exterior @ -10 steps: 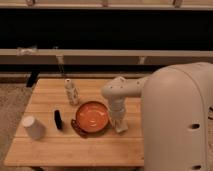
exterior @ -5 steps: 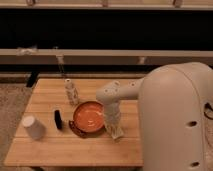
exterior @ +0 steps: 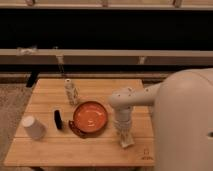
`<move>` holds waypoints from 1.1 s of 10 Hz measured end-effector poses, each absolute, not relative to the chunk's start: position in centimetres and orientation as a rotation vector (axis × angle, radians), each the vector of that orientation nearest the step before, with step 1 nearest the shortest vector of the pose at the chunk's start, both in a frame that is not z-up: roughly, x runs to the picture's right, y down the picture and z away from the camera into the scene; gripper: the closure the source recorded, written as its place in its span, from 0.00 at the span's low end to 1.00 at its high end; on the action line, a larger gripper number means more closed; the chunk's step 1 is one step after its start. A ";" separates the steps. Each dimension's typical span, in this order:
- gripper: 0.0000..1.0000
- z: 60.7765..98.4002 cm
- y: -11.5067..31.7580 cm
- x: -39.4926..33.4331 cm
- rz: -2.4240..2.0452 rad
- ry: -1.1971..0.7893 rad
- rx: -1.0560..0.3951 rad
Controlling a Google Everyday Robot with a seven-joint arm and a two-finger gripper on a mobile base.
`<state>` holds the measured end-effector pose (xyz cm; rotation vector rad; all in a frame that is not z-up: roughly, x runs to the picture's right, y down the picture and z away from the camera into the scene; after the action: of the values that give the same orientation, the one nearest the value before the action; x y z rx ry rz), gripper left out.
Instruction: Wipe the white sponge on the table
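The white sponge [exterior: 127, 142] lies flat on the wooden plank table [exterior: 50, 145], near its front edge and to the right of the orange bowl [exterior: 90, 116]. My gripper [exterior: 123, 135] points down at a slight tilt onto the sponge and is shut on it, holding it against the tabletop. My pale arm reaches in from the right, and its wrist hides the top of the sponge.
An upturned white cup [exterior: 33, 127] stands at the front left, with a small black object [exterior: 58, 120] beside it. A patterned white bottle [exterior: 71, 91] stands behind the bowl. My large white body [exterior: 185, 125] fills the right side. A railing and dark wall run behind the table.
My gripper has slid with the sponge across the tabletop, first a little left and then right and toward the front edge. The bowl, cup and bottle have stayed put.
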<state>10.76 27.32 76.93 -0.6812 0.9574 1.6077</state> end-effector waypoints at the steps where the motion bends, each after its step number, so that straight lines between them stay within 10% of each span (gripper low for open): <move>1: 1.00 76.5 27.8 12.0 1.638 0.969 -0.674; 11: 1.00 81.0 22.5 15.9 1.746 0.952 -0.609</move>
<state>15.95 22.47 80.98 -0.6087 0.9515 1.7460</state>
